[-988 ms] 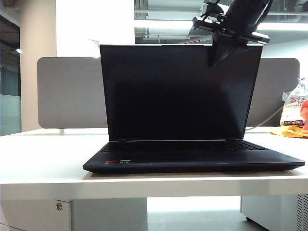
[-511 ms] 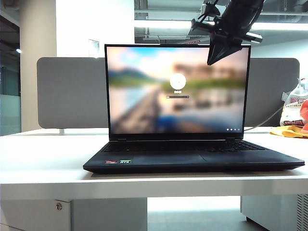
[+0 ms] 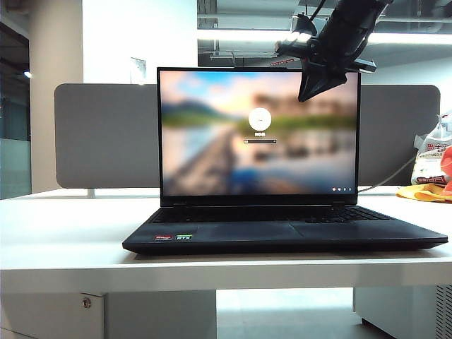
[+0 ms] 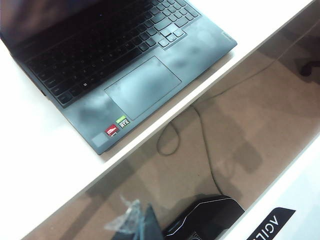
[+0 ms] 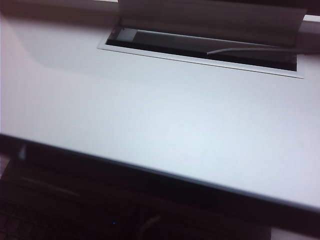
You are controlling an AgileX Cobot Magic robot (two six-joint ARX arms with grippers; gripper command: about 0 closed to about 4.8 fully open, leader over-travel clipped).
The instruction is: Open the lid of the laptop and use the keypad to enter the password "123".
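The black laptop (image 3: 282, 233) stands open on the white table (image 3: 63, 233). Its lid (image 3: 212, 141) is upright and the screen shows a blurred login picture. My right gripper (image 3: 309, 92) hangs in front of the lid's top right corner, pointing down, shut and empty. The keypad (image 3: 361, 214) lies at the keyboard's right end, well below my right gripper. In the right wrist view the lid's top edge (image 5: 150, 182) is a dark band and the fingers are lost in shadow. The left wrist view shows the keypad (image 4: 172, 12) and touchpad (image 4: 142, 85). My left gripper (image 4: 140, 222) hangs off the table's front, tips together.
A grey partition board (image 3: 99, 134) stands behind the laptop. Bags and an orange cloth (image 3: 429, 193) lie at the far right, with a cable (image 3: 395, 173) leading to them. Behind the lid is a cable slot (image 5: 200, 47). On the floor are a cord (image 4: 200, 135) and a black device (image 4: 205, 220).
The screen went from black to a lit login picture. The lid has tilted further back, and my right gripper has drifted a little left along its top edge.
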